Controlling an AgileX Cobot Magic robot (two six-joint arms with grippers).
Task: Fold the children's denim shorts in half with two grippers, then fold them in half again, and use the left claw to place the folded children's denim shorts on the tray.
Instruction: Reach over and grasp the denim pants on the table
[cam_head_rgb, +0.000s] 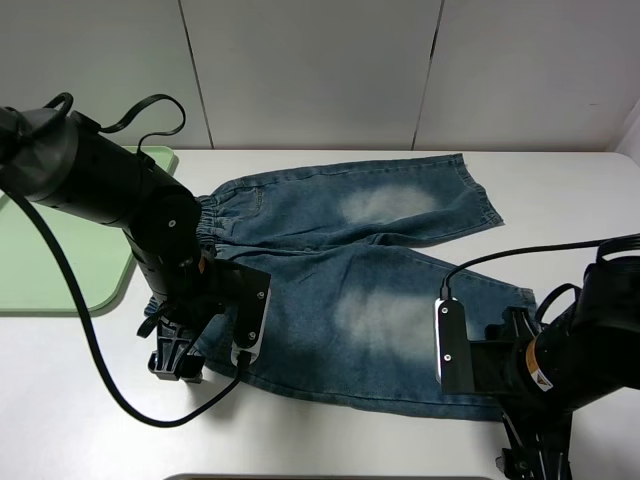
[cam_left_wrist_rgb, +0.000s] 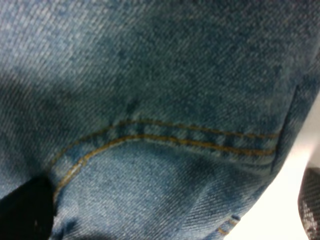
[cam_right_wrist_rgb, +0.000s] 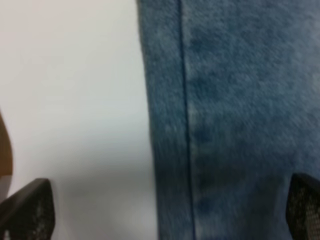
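The children's denim shorts (cam_head_rgb: 370, 280) lie spread flat on the white table, with the gathered waistband at the left and both legs pointing right. My left gripper (cam_head_rgb: 174, 358) is low over the near waistband corner. In the left wrist view denim with yellow stitching (cam_left_wrist_rgb: 165, 140) fills the frame, and the left gripper (cam_left_wrist_rgb: 167, 220) is open with a dark fingertip (cam_left_wrist_rgb: 25, 210) at each lower corner. My right gripper (cam_head_rgb: 527, 462) hovers at the near leg's hem corner. It stands open (cam_right_wrist_rgb: 165, 215), with the hem edge (cam_right_wrist_rgb: 150, 125) running between its fingertips (cam_right_wrist_rgb: 27, 210). The pale-green tray (cam_head_rgb: 70, 260) sits at the far left.
The left arm's black cable (cam_head_rgb: 100, 370) loops over the table in front of the tray. The table's surface runs down to the bottom of the head view. A white panelled wall rises behind the table.
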